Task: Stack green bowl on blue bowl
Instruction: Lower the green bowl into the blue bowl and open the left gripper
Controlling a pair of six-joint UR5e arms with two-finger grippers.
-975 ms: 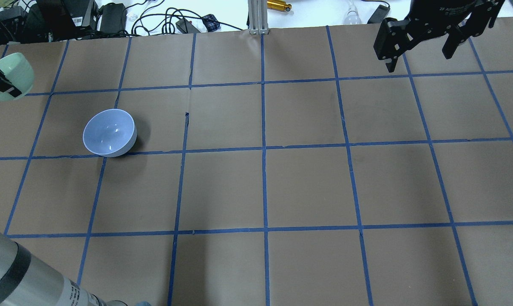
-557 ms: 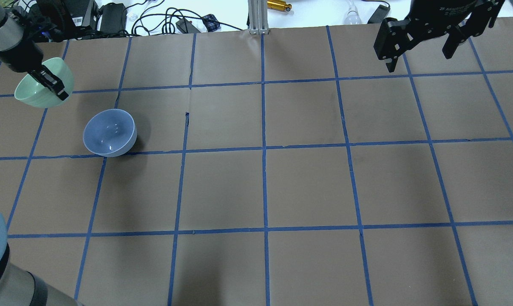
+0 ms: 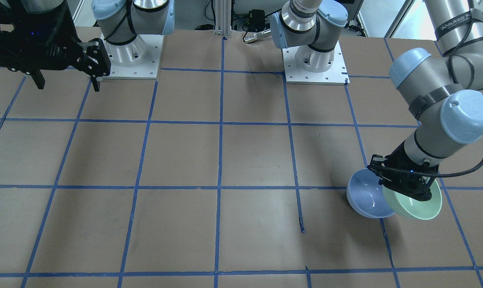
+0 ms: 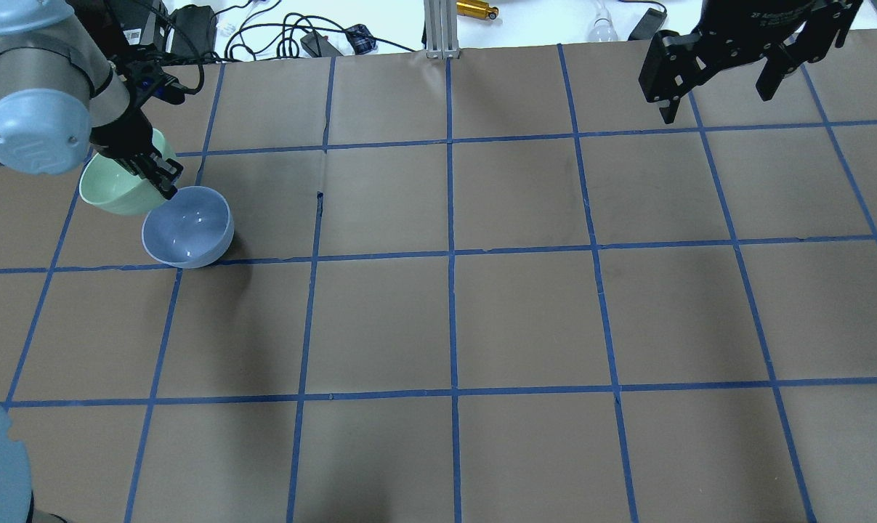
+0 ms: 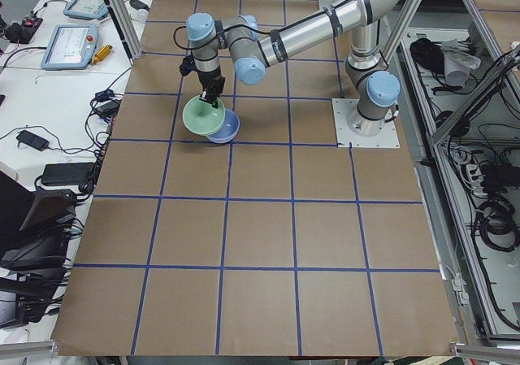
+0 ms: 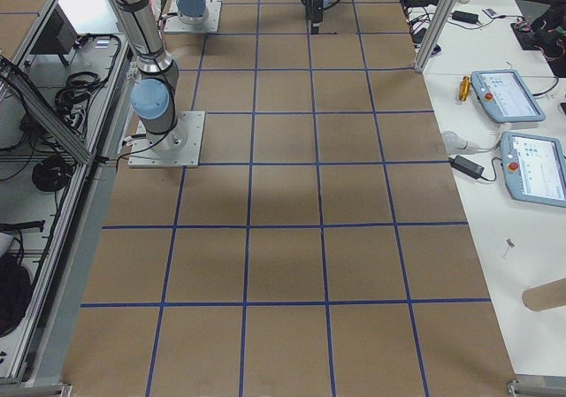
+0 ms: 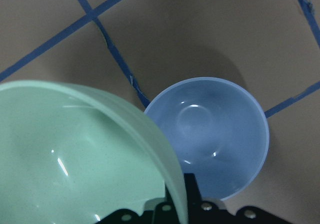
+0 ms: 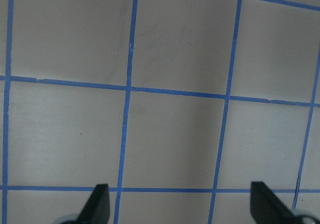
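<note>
Step in hand: judged to be the carry. The green bowl [image 4: 115, 192] is in the air and close to the blue bowl [image 4: 187, 226], and the stack is not yet made.
Left gripper [image 4: 158, 174]: clamped on the green bowl's rim, on the side nearest the blue bowl.
Green bowl: held off the table [image 4: 525, 312] and tilted, just beside the blue bowl toward the table's left end. In the overhead view the two rims overlap, but I cannot tell whether they touch.
Blue bowl: upright on the table's left half, mouth up and empty, its inside plain to see in the left wrist view.
Right gripper [image 4: 718, 98]: fingers spread wide with nothing between them, hanging over the right far part of the table, well apart from both bowls.
Next move, by my judgement: bring the green bowl across until it is centred over the blue one, level it, lower it in, then let go.
Risk: if the tilted bowl goes down off-centre, its low edge may catch and push the blue bowl.
</note>
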